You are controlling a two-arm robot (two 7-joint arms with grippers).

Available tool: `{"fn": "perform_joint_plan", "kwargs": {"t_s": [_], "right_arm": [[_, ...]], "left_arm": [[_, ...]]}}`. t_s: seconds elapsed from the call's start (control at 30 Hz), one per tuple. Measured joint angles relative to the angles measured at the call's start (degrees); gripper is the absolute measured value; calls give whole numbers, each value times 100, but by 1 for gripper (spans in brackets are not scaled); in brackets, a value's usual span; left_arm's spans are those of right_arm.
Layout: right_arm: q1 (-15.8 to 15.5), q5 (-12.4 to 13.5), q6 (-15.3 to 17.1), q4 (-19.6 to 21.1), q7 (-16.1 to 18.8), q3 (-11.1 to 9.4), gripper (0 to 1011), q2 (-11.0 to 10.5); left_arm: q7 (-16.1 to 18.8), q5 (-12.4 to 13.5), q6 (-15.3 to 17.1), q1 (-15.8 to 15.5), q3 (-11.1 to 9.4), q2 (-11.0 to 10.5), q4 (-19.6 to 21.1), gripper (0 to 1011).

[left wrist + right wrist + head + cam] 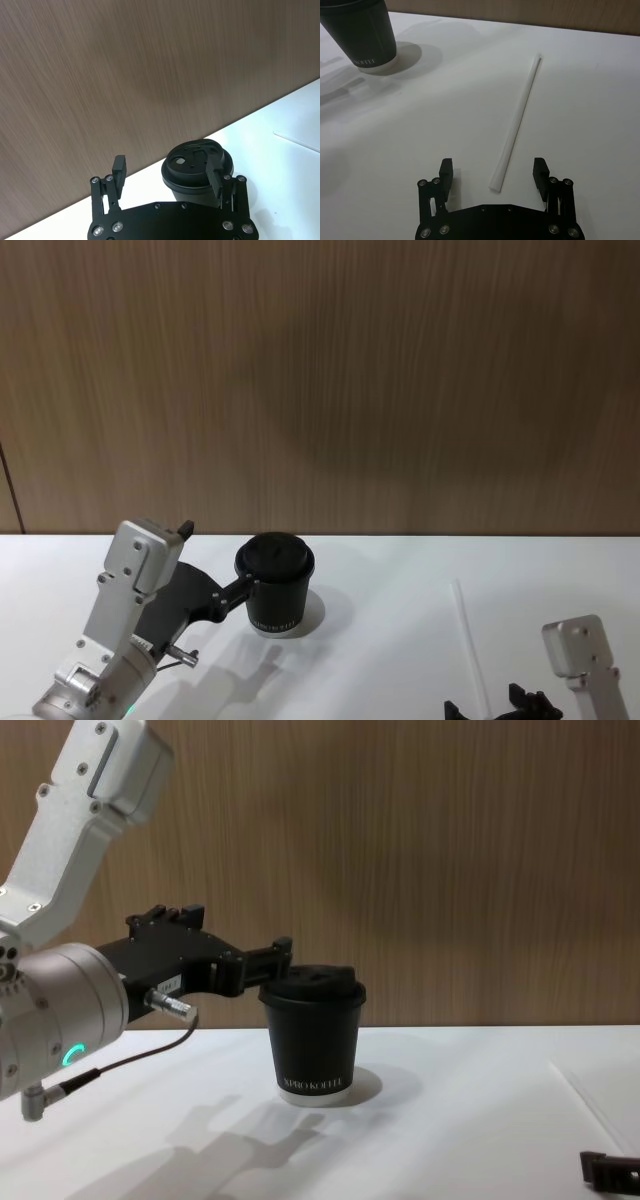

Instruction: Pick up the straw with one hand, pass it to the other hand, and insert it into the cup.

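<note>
White table [380, 680] — wood-grain wall [320, 370] behind

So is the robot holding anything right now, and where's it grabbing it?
Nothing is held. The right hand hangs open over one end of the straw, which lies flat on the table. The left hand is open beside the cup.

The head view looks forward and down on the white table [400, 640], the chest view looks low across it, meeting the cup [313, 1035] side-on, and both wrist views sit close in over the table, sharing that cup and the straw [517, 122].
</note>
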State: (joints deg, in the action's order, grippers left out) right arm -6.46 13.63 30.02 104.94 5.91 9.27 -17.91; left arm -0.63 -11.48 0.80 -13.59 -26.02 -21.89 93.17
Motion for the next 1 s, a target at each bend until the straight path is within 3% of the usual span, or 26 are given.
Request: {"fn": "perform_joint_plan", "kwargs": {"t_s": [0.3, 0.63, 1.0], "right_arm": [[76, -16, 22, -119, 77, -5, 996, 2], [126, -56, 37, -184, 144, -6, 773, -13], [147, -74, 48, -213, 176, -3, 699, -19]], "left_arm": [[0, 0, 0, 0, 0, 0, 0, 1003], [0, 0, 0, 0, 0, 0, 0, 1002], [0, 0, 0, 0, 0, 0, 0, 1003]]}}
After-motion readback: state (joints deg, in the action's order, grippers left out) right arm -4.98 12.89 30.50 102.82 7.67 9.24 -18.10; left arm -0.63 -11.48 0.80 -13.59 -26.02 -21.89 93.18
